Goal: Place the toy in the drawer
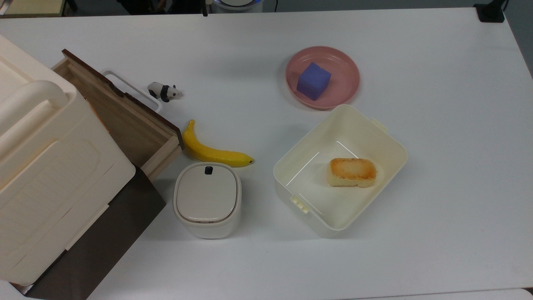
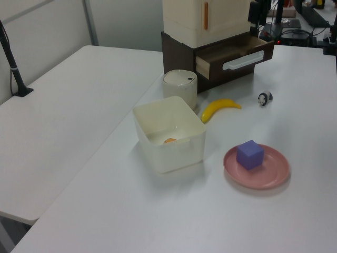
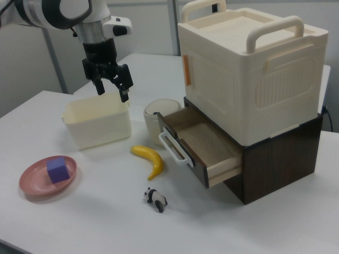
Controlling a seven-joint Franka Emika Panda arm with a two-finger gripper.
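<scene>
My gripper (image 3: 110,81) hangs spread high up; the toy (image 1: 165,91) stands just beside the open drawer (image 1: 125,116)

In the right view the arm enters from the upper left corner, its white and dark-banded link lying almost level before the wrist turns straight down. A white flange with a small black mark sits at the wrist, and below it a dark body carries the tool (image 3: 111,80). The tool points down, raised well above the surface. Its two black fingers (image 3: 125,83) stand spread apart with clear space between them, gripping nothing, the tips hanging free in the air.
</scene>
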